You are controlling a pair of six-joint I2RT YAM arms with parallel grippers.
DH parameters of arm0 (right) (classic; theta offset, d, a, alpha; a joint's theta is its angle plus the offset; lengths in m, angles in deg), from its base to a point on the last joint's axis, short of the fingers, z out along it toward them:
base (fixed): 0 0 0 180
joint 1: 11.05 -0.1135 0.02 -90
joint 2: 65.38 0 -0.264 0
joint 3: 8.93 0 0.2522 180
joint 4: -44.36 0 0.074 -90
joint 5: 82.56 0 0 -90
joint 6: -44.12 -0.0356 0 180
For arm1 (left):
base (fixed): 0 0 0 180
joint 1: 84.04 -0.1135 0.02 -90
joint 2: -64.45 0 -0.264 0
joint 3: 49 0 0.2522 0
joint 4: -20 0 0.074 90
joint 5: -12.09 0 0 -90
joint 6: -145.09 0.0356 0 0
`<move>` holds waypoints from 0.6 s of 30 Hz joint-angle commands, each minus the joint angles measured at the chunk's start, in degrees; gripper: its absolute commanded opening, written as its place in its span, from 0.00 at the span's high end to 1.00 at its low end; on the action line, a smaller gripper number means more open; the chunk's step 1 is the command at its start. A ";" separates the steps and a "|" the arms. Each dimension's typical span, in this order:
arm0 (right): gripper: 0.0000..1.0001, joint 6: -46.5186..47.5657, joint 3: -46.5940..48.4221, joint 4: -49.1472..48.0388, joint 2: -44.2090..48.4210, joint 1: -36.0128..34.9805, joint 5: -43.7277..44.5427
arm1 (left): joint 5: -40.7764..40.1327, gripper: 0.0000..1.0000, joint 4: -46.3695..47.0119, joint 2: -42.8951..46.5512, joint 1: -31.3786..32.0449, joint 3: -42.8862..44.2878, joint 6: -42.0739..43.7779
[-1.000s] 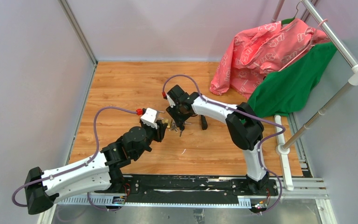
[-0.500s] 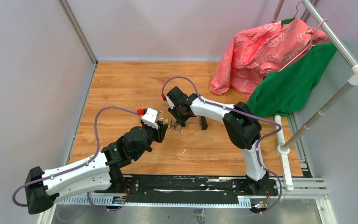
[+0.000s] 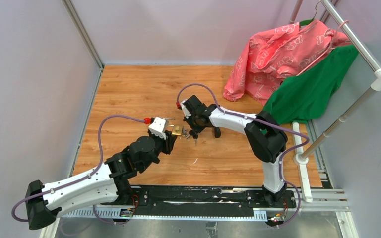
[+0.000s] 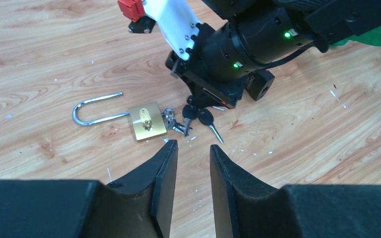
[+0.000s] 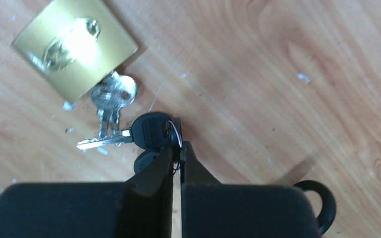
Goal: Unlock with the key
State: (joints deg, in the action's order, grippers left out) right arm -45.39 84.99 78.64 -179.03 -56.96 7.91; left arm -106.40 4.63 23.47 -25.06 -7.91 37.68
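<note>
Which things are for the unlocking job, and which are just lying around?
For the job:
brass padlock
bunch of keys
right gripper, pinching the keys

Just lying about:
pink shirt
green shirt
clothes rail

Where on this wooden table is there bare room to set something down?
Bare: the far-left wooden tabletop between the side wall and the pink patterned cloth, and the near strip by the black base rail. Crowded: the middle, where the square brass padlock, black-headed keys, left hand and right hand meet.

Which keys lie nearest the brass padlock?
The plain silver keys, right against the padlock; the black-headed keys lie farther, at the right fingers.
</note>
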 commanded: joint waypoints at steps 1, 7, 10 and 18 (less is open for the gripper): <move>1.00 -0.14 -4.25 1.17 4.83 0.47 -5.13 | 0.86 0.66 -1.07 1.46 -0.40 -0.36 -0.83; 1.00 -3.24 -7.89 -1.40 10.62 0.47 -7.81 | 2.71 0.66 0.40 1.29 -0.37 -1.36 -1.01; 1.00 -3.86 -9.72 -2.29 13.45 0.47 -8.53 | 3.58 0.67 1.33 1.11 -0.42 -2.16 -1.32; 1.00 -5.26 -11.77 -1.69 20.70 0.47 -12.24 | 6.91 0.67 6.17 0.09 -0.49 -3.21 -0.01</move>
State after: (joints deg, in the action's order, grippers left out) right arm -49.28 74.48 76.71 -162.52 -56.96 -1.34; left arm -102.27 6.55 23.80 -25.09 -10.20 37.05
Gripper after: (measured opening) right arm 0.027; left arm 0.336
